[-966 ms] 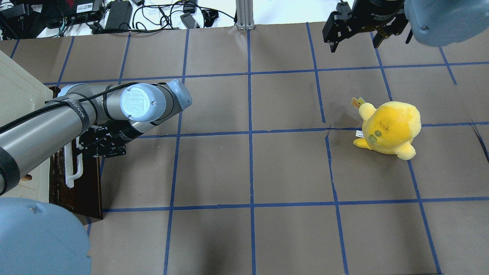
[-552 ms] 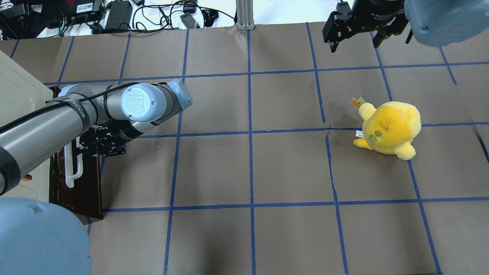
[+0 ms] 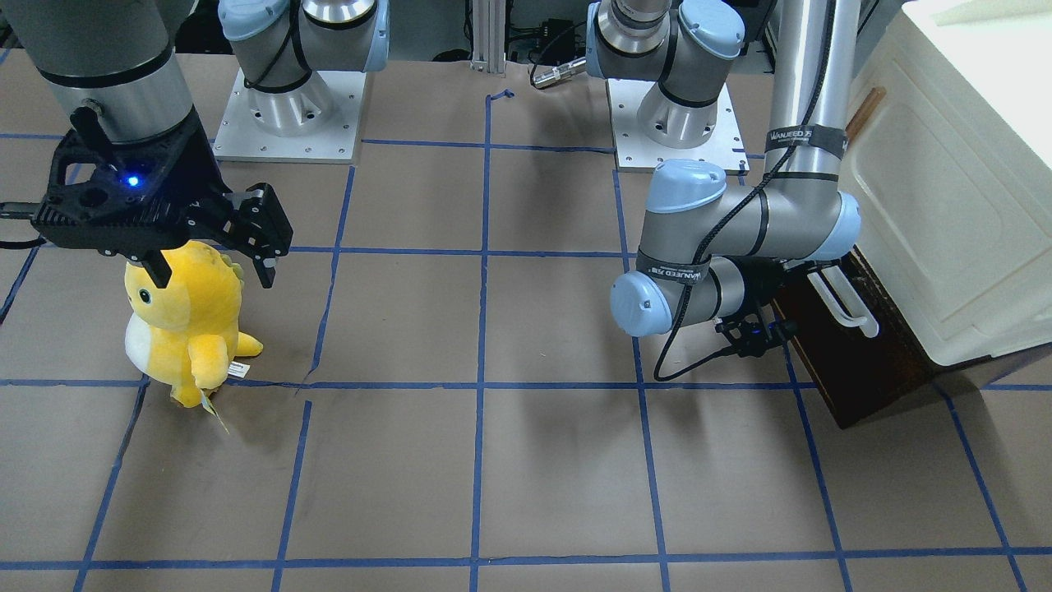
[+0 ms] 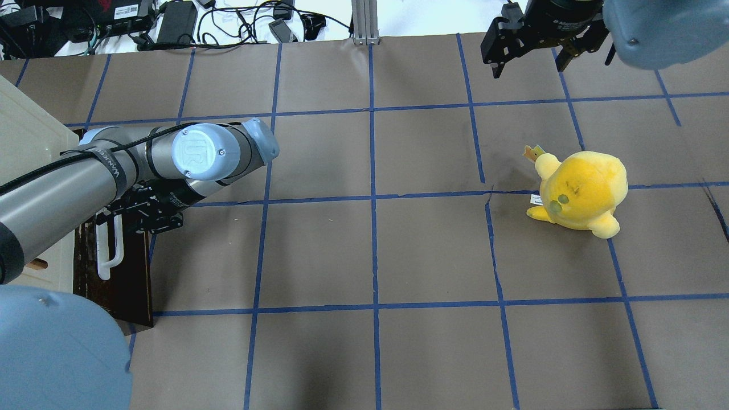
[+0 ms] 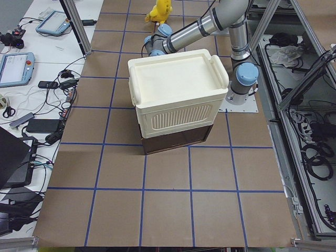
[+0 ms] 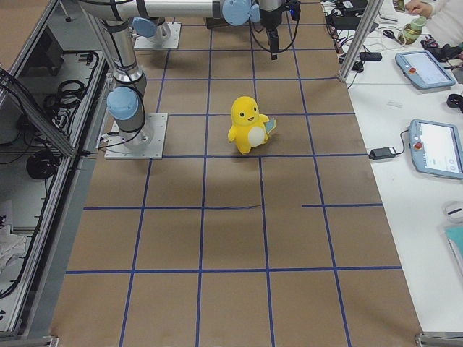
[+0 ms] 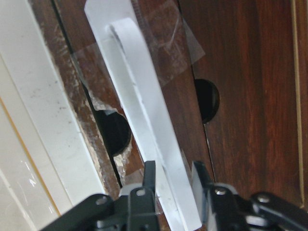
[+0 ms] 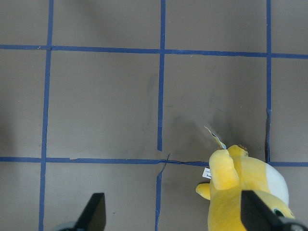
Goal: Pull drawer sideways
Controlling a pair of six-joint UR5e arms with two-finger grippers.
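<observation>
The drawer's dark brown worn front (image 4: 122, 279) sits close against the cream cabinet (image 4: 28, 142) at the table's left edge; its inside is hidden. It also shows in the front view (image 3: 855, 362) and the left wrist view (image 7: 240, 96). Its white bar handle (image 4: 108, 256) runs along the front. My left gripper (image 7: 174, 180) is half open around the handle (image 7: 144, 110), one finger on each side of the bar. In the overhead view the left gripper (image 4: 114, 219) is at the handle's far end. My right gripper (image 4: 528, 65) is open and empty, high at the far right.
A yellow plush toy (image 4: 581, 191) stands on the brown paper at the right, below the right gripper (image 3: 214, 275); it also shows in the right wrist view (image 8: 240, 192). Cables and power bricks (image 4: 176, 23) lie beyond the table's far edge.
My left arm has shifted a little to the left, toward the cabinet, bringing the gripper further onto the handle. The drawer front, the right arm and the plush toy have not moved.
</observation>
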